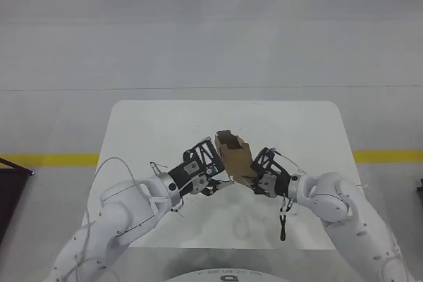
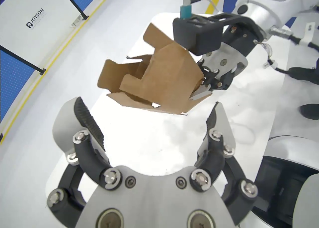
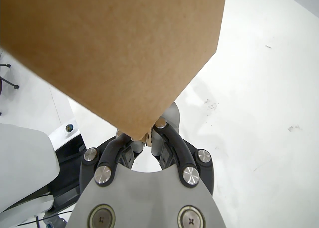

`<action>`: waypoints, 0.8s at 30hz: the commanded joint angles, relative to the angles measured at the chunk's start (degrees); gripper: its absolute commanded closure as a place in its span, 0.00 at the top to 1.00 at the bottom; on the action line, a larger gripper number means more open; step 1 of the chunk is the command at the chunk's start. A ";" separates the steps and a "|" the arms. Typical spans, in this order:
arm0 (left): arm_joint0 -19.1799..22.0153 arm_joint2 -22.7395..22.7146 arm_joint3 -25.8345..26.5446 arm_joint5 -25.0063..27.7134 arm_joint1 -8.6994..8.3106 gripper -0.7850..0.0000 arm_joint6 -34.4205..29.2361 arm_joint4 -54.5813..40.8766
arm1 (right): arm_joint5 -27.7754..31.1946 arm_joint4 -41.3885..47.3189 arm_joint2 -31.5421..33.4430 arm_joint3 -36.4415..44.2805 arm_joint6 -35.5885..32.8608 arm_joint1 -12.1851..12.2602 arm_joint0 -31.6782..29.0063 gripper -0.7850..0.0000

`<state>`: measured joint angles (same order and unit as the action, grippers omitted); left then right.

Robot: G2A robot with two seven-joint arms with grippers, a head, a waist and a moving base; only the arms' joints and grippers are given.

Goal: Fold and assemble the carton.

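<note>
Ribbed black finger pads (image 2: pixel 86 119) of the left gripper (image 2: pixel 149 119) stand spread wide with nothing between them, aimed at the brown, half-folded cardboard carton (image 2: pixel 164 74). The carton hangs near them but apart. Its loose flaps splay out away from the right gripper, and it looks lifted clear of the white, round-cornered table (image 1: pixel 162 134).

The right gripper (image 2: pixel 206 81) has its fingers closed narrowly on one lower corner of the carton, and that seems to be the only grip on it.

The thin pinch is what I would worry about. If the left gripper presses a flap inward, the carton could swing about that corner or slip free. The cardboard at the pinch might also crease or tear. A flap caught at the wrong angle would buckle rather than fold along its score.

Seen from the top view, the carton sits at the centre of the frame. Both forearms slant inward from the lower corners and meet there, the left gripper at the carton's left side and the right gripper at its lower right.
</note>
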<state>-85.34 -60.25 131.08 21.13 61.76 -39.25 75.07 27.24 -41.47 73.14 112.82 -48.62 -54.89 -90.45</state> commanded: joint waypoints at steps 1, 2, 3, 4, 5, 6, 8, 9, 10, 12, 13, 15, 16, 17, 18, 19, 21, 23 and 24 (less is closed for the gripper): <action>-0.01 -0.01 -0.01 -0.02 0.00 1.00 0.01 -0.02 | -0.81 1.11 -1.32 -0.25 -2.86 -0.10 1.70 0.00; -0.01 -0.01 -0.01 -0.02 0.00 1.00 0.01 -0.02 | -1.48 1.51 -1.77 -0.52 -4.04 -0.15 2.52 0.00; -0.01 -0.01 -0.01 -0.02 0.00 1.00 0.01 -0.02 | -1.76 1.55 -1.87 -0.56 -4.34 -0.16 2.75 0.00; -0.01 -0.01 -0.01 -0.02 0.00 1.00 0.01 -0.02 | -1.76 1.55 -1.87 -0.56 -4.34 -0.16 2.75 0.00; -0.01 -0.01 -0.01 -0.02 0.00 1.00 0.01 -0.02 | -1.76 1.55 -1.87 -0.56 -4.34 -0.16 2.75 0.00; -0.01 -0.01 -0.01 -0.02 0.00 1.00 0.01 -0.02 | -1.76 1.55 -1.87 -0.56 -4.34 -0.16 2.75 0.00; -0.19 0.28 -0.22 0.27 0.02 1.00 0.74 -0.14 | -1.76 1.55 -1.87 -0.56 -4.34 -0.16 2.75 0.00; -0.18 0.61 -0.34 0.93 0.00 1.00 0.65 0.14 | -1.76 1.55 -1.87 -0.56 -4.34 -0.16 2.75 0.00; -0.09 0.95 -0.34 1.36 0.01 1.00 0.48 0.34 | -1.76 1.55 -1.87 -0.56 -4.34 -0.16 2.75 0.00; 0.17 1.67 -0.74 2.30 0.06 1.00 0.32 -0.17 | -1.97 1.10 -2.22 -0.57 -3.80 -0.18 2.59 0.00; 0.41 1.89 -0.86 2.94 0.05 1.00 -0.30 -0.19 | -1.69 0.92 -2.39 -0.61 -3.51 -0.18 2.70 0.00; 0.77 2.15 -1.01 3.79 0.04 1.00 -1.21 -0.68 | -1.46 0.29 -2.60 -0.81 -3.26 -0.14 2.88 0.00; 0.92 2.21 -1.06 4.38 0.01 1.00 -1.86 -0.93 | -1.27 0.35 -2.73 -0.96 -3.27 -0.12 2.99 0.00; 1.07 2.19 -1.03 4.66 0.00 1.00 -2.28 -1.22 | -1.09 0.24 -2.87 -1.09 -3.35 -0.10 3.12 0.00; 1.17 2.14 -1.00 4.72 0.00 1.00 -2.53 -1.60 | -0.94 0.06 -3.06 -1.23 -3.52 -0.09 3.26 0.00; 1.27 2.16 -1.01 5.12 -0.02 1.00 -2.78 -1.92 | -0.87 0.00 -3.25 -1.42 -3.56 -0.08 3.38 0.00; 1.42 2.11 -1.15 5.48 -0.06 1.00 -3.43 -2.40 | -0.65 -0.01 -3.52 -1.69 -3.45 -0.06 3.56 0.00; 1.56 2.04 -1.30 5.85 -0.10 1.00 -4.09 -3.07 | -0.01 -0.13 -3.63 -1.92 -3.36 0.01 3.69 0.00; 1.64 2.04 -1.38 6.01 -0.11 1.00 -4.42 -3.37 | 0.30 -0.27 -3.68 -2.00 -3.36 0.05 3.73 0.00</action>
<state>-83.78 -58.20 129.79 26.98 61.67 -43.32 71.99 27.22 -41.63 69.49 110.91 -52.00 -54.88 -86.75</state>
